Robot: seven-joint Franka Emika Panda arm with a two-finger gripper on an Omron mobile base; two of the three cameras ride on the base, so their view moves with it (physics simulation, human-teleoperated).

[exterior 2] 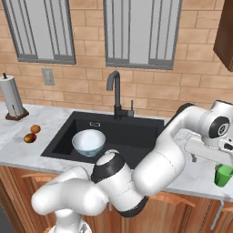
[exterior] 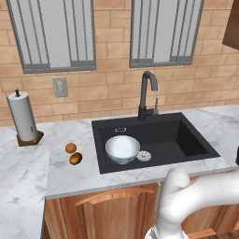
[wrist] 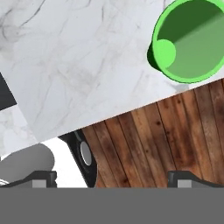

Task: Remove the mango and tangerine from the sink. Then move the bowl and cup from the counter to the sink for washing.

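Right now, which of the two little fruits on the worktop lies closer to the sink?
The mango, the oval yellow-brown one. It lies slightly nearer the sink and nearer the worktop's front edge than the rounder, bright orange tangerine just behind it.

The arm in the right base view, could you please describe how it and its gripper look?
The arm is glossy white, built of thick rounded segments with dark grey to black bands at the joints and a round dark cap at the wrist. No cables show. The gripper has two small dark, blocky finger tips.

- Even, bright rendered light; no glare or blur.
- No clear shadows beneath the bowl [exterior: 122,149] or green cup [wrist: 189,40].
- Sink [exterior: 186,140] interior dark.
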